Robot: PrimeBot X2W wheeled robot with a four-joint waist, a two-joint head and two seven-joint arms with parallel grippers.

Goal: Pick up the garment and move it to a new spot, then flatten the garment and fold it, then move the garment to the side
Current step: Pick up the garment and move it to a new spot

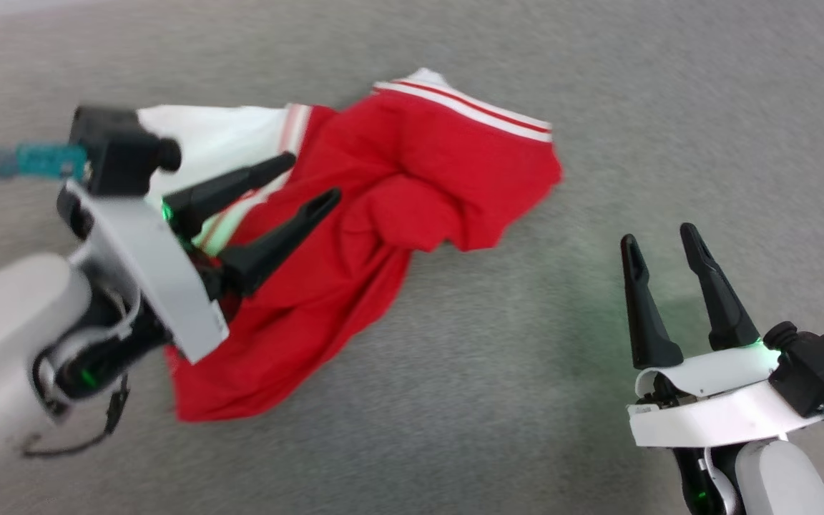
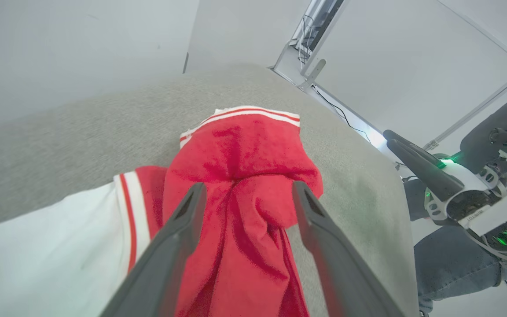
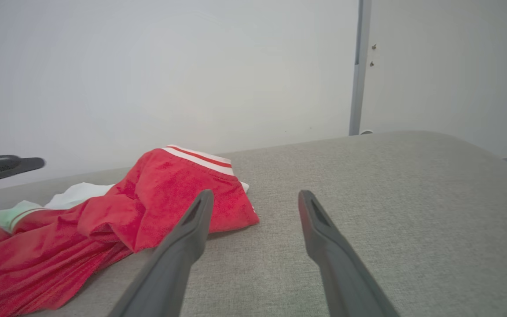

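The garment (image 1: 383, 200) is a red shirt with white sleeves and red-white striped trim, lying crumpled on the grey fabric surface (image 1: 598, 107). My left gripper (image 1: 308, 179) hovers over its left part, open, fingers spread above the red folds with nothing between them. From the left wrist the garment (image 2: 244, 167) bunches just beyond the left gripper (image 2: 247, 193). My right gripper (image 1: 662, 239) stands open to the right of the shirt, apart from it. In the right wrist view the right gripper (image 3: 255, 198) points past the garment (image 3: 156, 198), which lies to its left.
The grey surface (image 3: 390, 198) stretches bare to the right of the shirt. A pale wall and a door frame (image 3: 357, 66) stand behind. A person's jeans-clad leg (image 2: 451, 264) and a metal frame with cables (image 2: 310, 44) lie beyond the surface's edge.
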